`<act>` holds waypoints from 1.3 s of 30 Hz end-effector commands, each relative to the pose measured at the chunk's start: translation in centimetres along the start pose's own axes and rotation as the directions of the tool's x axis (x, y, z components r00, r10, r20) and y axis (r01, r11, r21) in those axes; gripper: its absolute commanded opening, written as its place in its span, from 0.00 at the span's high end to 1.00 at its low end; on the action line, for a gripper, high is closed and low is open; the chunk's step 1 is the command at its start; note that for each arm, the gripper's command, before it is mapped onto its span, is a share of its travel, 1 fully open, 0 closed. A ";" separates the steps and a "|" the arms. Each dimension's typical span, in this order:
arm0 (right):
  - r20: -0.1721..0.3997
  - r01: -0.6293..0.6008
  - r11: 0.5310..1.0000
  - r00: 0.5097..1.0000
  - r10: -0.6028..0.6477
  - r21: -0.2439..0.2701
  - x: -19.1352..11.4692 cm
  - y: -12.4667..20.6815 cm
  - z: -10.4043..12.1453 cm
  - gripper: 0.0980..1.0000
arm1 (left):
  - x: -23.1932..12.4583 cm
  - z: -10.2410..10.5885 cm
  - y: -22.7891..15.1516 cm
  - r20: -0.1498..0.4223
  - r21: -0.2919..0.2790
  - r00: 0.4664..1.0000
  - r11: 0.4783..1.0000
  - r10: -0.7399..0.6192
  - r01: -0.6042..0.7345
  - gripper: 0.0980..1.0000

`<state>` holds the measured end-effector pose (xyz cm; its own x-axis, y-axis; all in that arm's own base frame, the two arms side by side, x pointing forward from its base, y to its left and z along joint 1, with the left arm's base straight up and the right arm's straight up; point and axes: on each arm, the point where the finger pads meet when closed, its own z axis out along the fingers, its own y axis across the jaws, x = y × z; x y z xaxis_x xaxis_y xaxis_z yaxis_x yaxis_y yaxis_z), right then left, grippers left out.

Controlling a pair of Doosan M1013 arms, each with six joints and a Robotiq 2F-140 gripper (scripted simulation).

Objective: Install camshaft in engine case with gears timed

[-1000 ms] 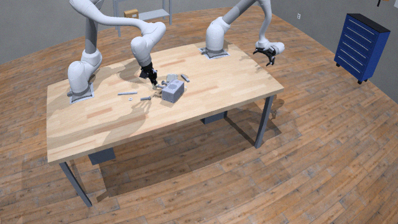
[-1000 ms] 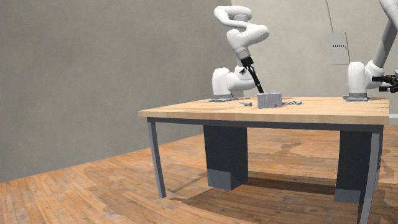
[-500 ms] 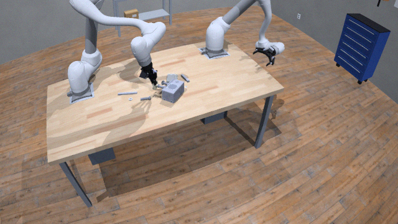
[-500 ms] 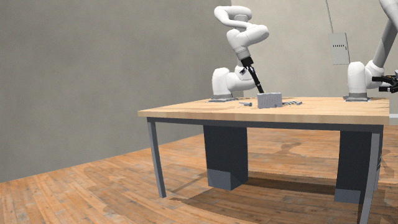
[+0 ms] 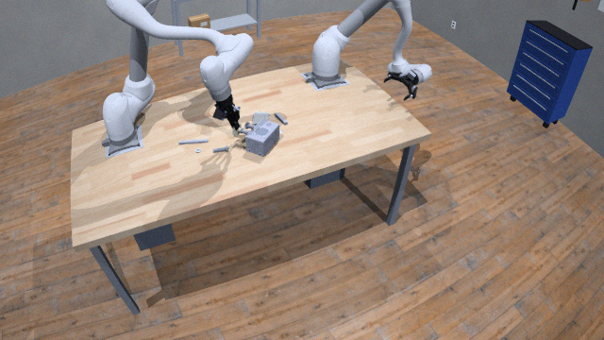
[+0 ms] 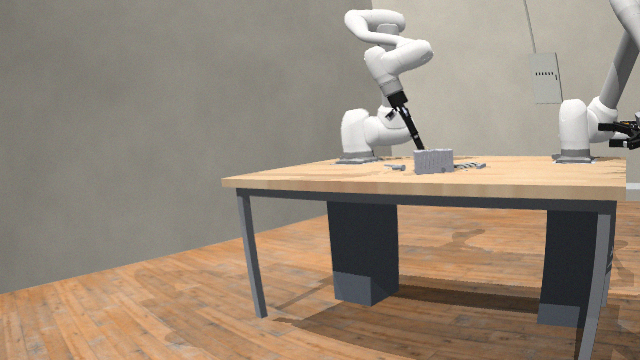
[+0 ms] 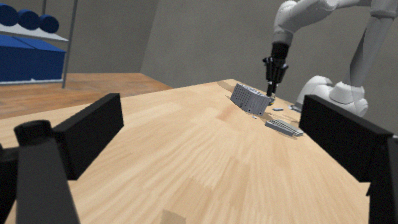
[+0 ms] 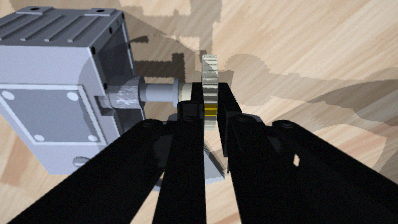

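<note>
Gear [image 5: 235,134] [image 7: 271,101] [image 8: 210,80] pinched in right tool [image 5: 236,129] [image 6: 420,147] [image 7: 270,96] [image 8: 209,98].

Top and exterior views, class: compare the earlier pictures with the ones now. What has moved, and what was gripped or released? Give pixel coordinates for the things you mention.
Nothing visibly changed. The right end effector [image 5: 235,130] [image 6: 421,148] [image 7: 270,96] [image 8: 209,98] shows no shift beside the engine case [image 5: 262,138] [image 6: 433,161] [image 7: 250,100] [image 8: 42,65], which stayed in place. The left end effector [image 5: 398,89] [image 6: 604,135] [image 7: 211,110] also stayed put, and no grip or release is visible.
</note>
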<state>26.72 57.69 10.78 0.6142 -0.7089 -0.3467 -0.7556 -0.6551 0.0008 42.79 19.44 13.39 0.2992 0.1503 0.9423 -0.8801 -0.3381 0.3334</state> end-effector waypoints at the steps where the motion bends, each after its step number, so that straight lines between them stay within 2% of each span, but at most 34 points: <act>1: 0.001 0.000 1.000 1.000 0.000 0.001 -0.1 -0.3 -0.1 0.95 | 0.1 0.0 0.0 0.000 0.000 1.000 1.000 0.001 -0.001 0.00; 39: 0.001 0.000 1.000 1.000 0.000 0.001 -0.1 -1.5 -0.1 0.95 | 0.1 0.0 0.0 0.000 0.000 1.000 1.000 0.001 -0.001 0.00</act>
<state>27.82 58.63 10.78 0.6143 -0.7089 -0.3467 -0.7555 -0.6551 0.0008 42.79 19.44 13.39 0.2992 0.1503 0.9423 -0.8801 -0.3381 0.3334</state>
